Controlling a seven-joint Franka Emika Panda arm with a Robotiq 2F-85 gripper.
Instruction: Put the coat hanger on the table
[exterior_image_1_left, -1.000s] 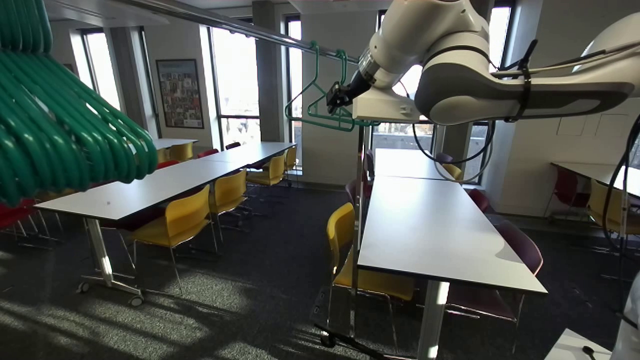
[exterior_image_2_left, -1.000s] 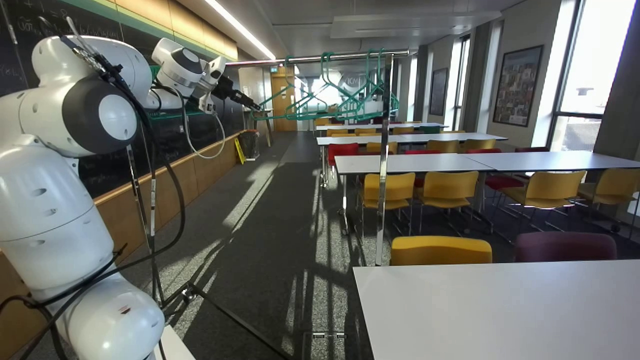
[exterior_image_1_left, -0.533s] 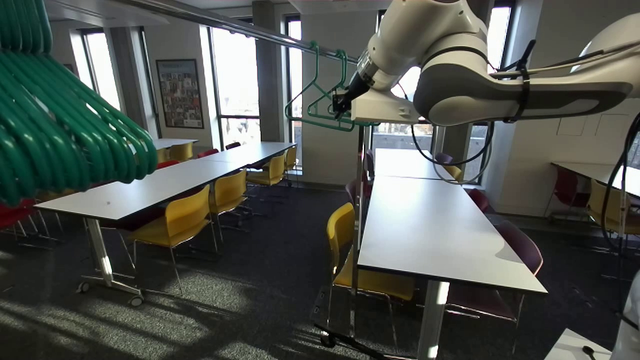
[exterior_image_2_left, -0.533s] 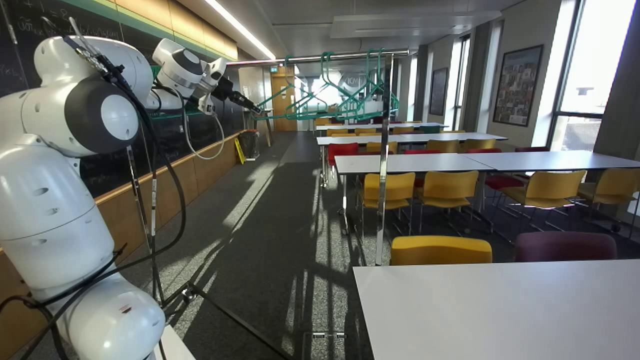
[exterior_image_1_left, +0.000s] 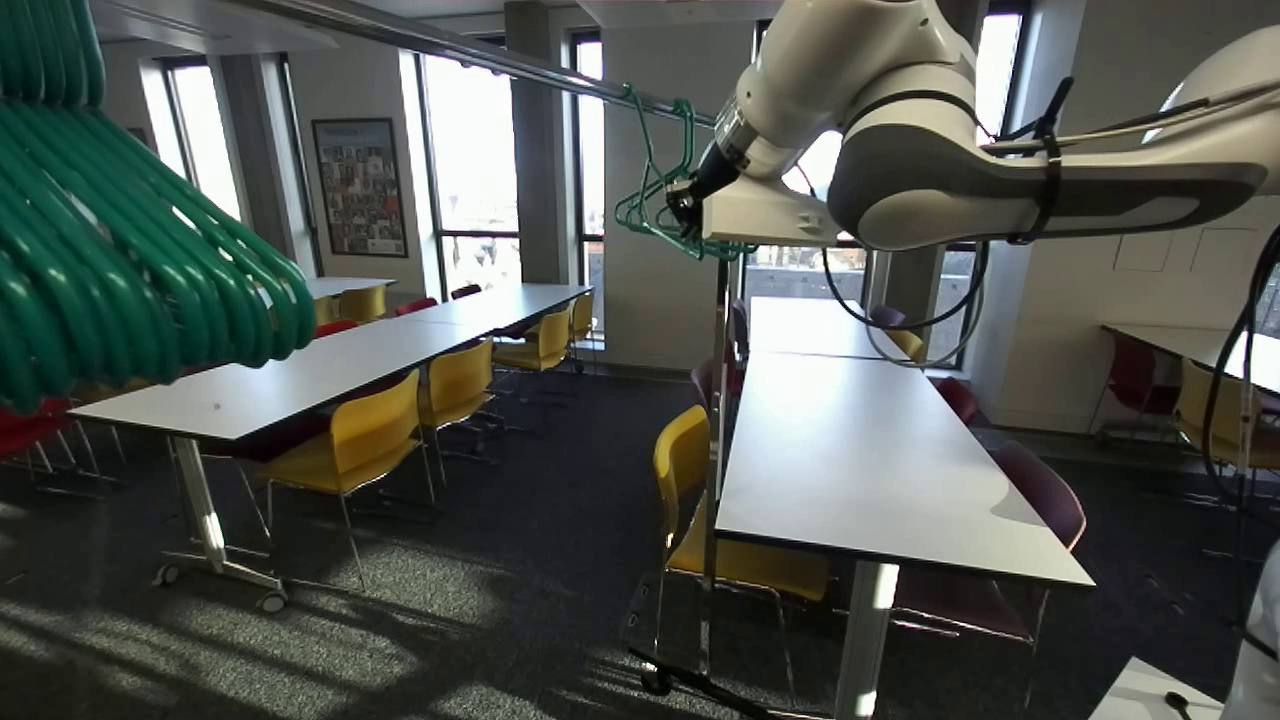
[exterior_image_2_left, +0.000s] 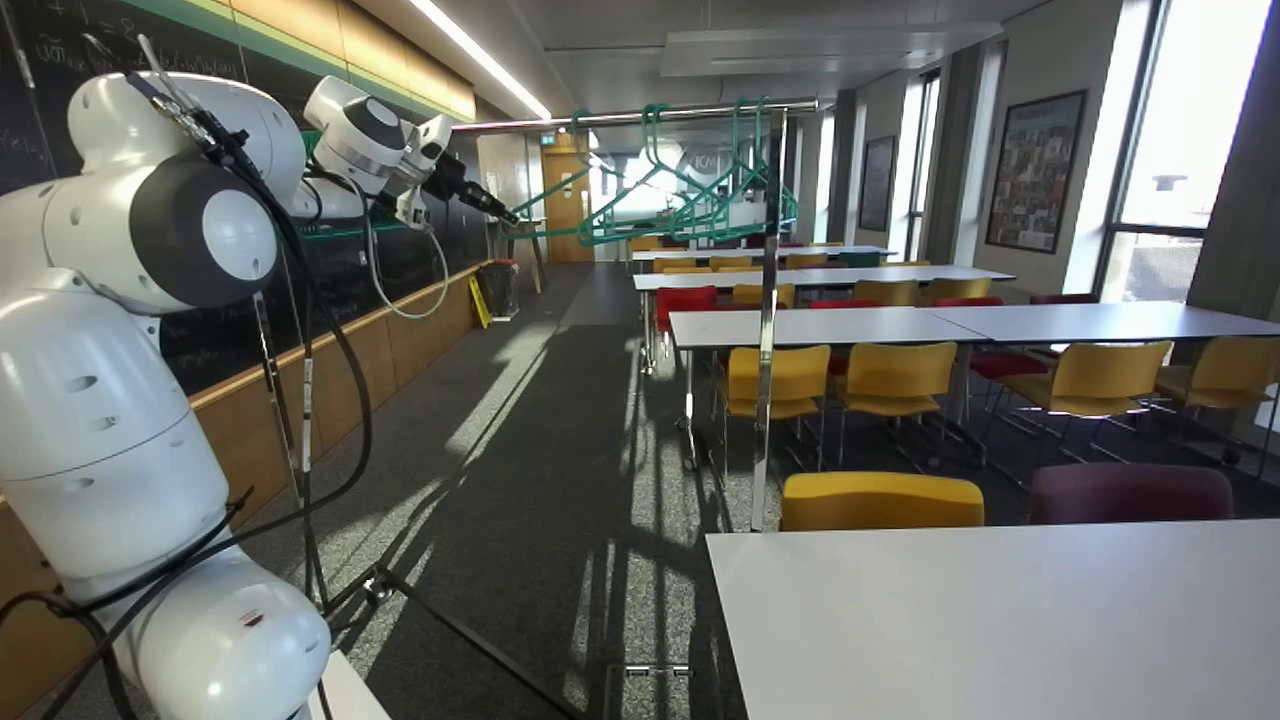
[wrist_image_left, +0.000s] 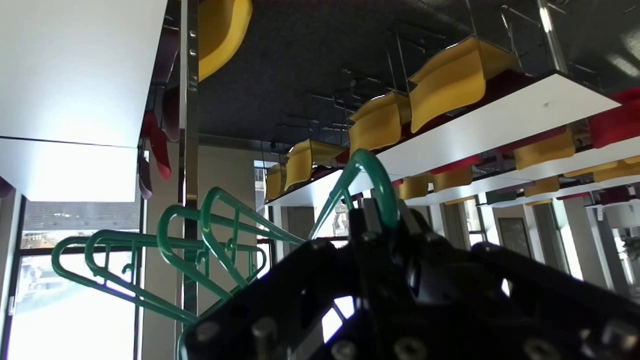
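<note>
Several white tables (exterior_image_1_left: 300, 375) stand left and right, near and far. Beside them runs a metal rail (exterior_image_1_left: 540, 73), from which the green coat hanger (wrist_image_left: 381, 182) hangs, 1 corner clamped between the jaws of the gripper (wrist_image_left: 390, 222). Far lettering (exterior_image_2_left: 702, 163) reads “ICM”.

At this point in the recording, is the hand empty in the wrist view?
No, the wrist view shows the rounded end of a green coat hanger pinched in the closed hand.
</note>
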